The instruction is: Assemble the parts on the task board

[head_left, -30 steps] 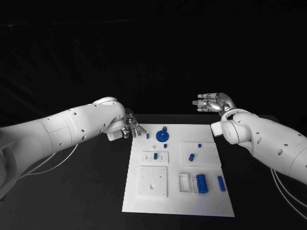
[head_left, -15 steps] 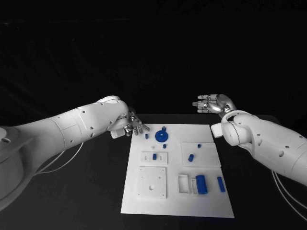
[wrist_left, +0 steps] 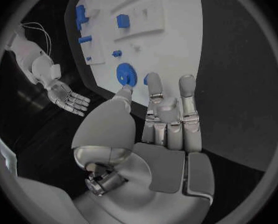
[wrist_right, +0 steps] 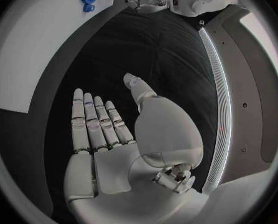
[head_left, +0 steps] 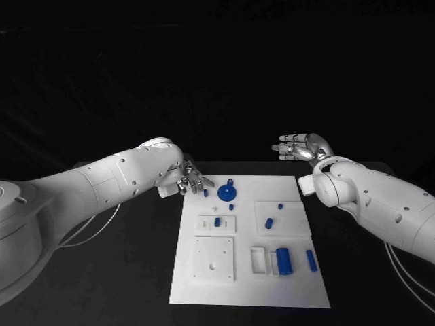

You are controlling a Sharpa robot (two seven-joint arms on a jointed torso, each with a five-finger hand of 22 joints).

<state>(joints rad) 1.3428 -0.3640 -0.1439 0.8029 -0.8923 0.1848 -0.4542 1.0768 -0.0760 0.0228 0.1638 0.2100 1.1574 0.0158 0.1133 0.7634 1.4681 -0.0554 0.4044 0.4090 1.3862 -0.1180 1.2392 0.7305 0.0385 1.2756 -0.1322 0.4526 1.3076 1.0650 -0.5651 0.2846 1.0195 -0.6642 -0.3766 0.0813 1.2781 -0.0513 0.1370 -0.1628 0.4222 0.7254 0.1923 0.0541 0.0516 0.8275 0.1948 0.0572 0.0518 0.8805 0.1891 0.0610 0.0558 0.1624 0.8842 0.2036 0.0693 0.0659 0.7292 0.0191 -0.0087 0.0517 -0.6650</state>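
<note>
The white task board point(head_left: 245, 285) lies in the middle of the black table. A blue gear point(head_left: 228, 191) sits near its far left corner, with a small blue peg point(head_left: 206, 193) beside it. My left hand point(head_left: 190, 180) hovers at that corner, fingers stretched out and holding nothing. In the left wrist view its fingertips point(wrist_left: 187, 81) reach just short of the gear point(wrist_left: 129, 74). My right hand point(head_left: 298, 146) is raised beyond the board's far right corner, palm open and empty; the right wrist view shows this hand point(wrist_right: 108, 129) with its fingers straight.
Further blue parts lie on the board: a short piece point(head_left: 268, 223) on a raised square, a thick cylinder point(head_left: 284, 261) and a slim bar point(head_left: 310, 260) near the front right, and a small peg point(head_left: 215, 221). A white square block point(head_left: 215, 259) sits front left.
The camera has shifted a little. My left hand has edged slightly towards the gear. The right hand has kept its place.
</note>
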